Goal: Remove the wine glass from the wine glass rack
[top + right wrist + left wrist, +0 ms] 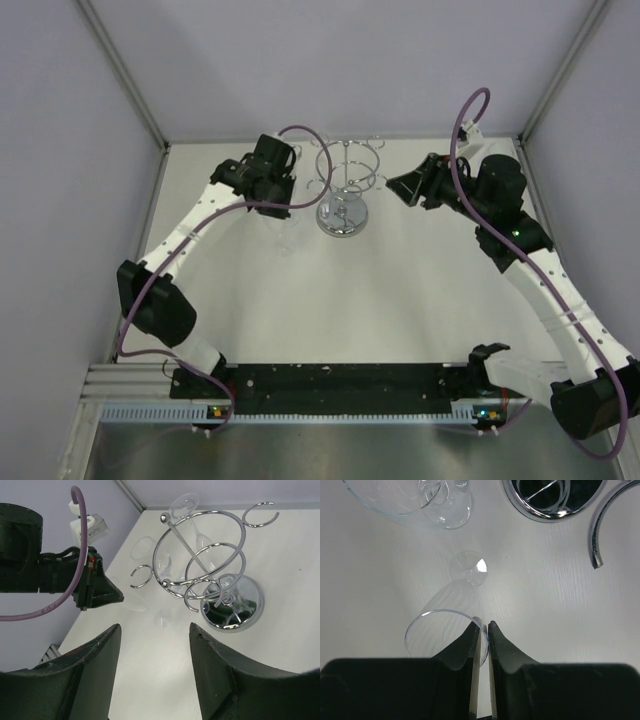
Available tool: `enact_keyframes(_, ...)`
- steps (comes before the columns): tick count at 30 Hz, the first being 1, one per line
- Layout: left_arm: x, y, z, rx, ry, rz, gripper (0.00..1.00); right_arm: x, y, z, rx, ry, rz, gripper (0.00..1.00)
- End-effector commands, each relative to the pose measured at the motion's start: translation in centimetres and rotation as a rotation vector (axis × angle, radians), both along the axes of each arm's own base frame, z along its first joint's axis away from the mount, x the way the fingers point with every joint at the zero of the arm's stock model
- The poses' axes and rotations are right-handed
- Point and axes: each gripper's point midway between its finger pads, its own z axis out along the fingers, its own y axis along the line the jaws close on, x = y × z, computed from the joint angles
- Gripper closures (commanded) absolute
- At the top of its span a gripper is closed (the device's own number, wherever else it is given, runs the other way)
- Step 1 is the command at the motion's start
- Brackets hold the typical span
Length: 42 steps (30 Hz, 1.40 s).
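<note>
Since the wine glass [445, 605] looks thin, light, slippery and brittle, only gentle force is advisable. The left pincer [484, 626] pinches its rim wall, clear of the wine glass rack [547, 519] ahead. The right pincer [155, 672] stands wide, empty.

Bright, even light; faint soft shadows; glare glints on the wine glass rack [551, 516]; near jaws slightly blurred.
</note>
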Motion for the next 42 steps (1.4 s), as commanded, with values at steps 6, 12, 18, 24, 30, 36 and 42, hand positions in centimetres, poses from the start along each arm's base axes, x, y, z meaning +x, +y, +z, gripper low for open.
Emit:
enact_keyframes(6,1.1,-0.3,1.6,0.005,-0.055,-0.006,0.74,0.1,0.0,1.0,-0.004,-0.06,0.0,0.43)
enact_keyframes(12,1.2,-0.7,2.5,-0.003,-0.074,-0.014,0.59,0.1,0.1,0.6,-0.008,-0.053,0.004,0.43)
enact_keyframes(18,1.2,-0.6,4.9,-0.009,-0.116,-0.016,0.55,0.1,0.2,0.7,-0.005,-0.056,0.005,0.42)
enact_keyframes(24,1.1,-0.3,8.0,-0.025,-0.174,-0.012,0.55,0.0,0.1,0.9,-0.005,-0.057,0.003,0.42)
enact_keyframes(30,2.7,-0.6,12.8,-0.087,-0.297,0.005,0.53,0.0,0.1,1.0,-0.003,-0.058,0.005,0.42)
enact_keyframes(36,6.4,-1.5,15.5,-0.287,-0.314,-0.008,0.53,-0.4,0.1,0.9,0.001,-0.053,0.012,0.42)
enact_keyframes(42,10.2,-2.6,15.4,-0.558,-0.277,-0.026,0.53,-0.9,0.5,0.7,0.018,-0.039,0.04,0.42)
